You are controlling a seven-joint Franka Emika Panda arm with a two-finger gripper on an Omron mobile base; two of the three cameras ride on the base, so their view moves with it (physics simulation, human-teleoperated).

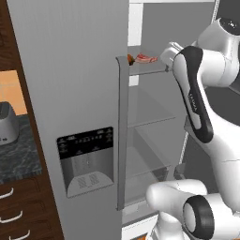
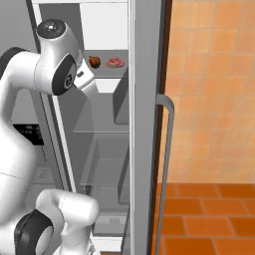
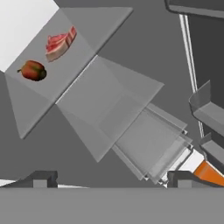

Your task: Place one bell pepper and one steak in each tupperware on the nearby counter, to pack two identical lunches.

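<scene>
Steak [image 3: 60, 42] and bell pepper [image 3: 33, 70] are both inside the open fridge [image 1: 154, 122], on its upper glass shelf [image 2: 107, 71], and I describe from my side outward. Nearest to me in the hand view are the two dark fingertips [image 3: 42, 178] of the gripper [image 3: 112, 180]; they stand wide apart and nothing is between them. Beyond them I see the lower shelves and a clear drawer [image 3: 153, 146] of the fridge, where I can make out no food. Farther up, on the upper shelf, the bell pepper and the steak lie just beside each other but not touching. In the right base view the pepper is left of the steak.

On the closed fridge door [image 1: 70, 93] at left there is a dispenser panel [image 1: 86, 159]; its small marks are too blurred for me to read. Far left, the counter [image 1: 16, 157] carries a silver appliance [image 1: 7, 123], and its lettering I also cannot read.
</scene>
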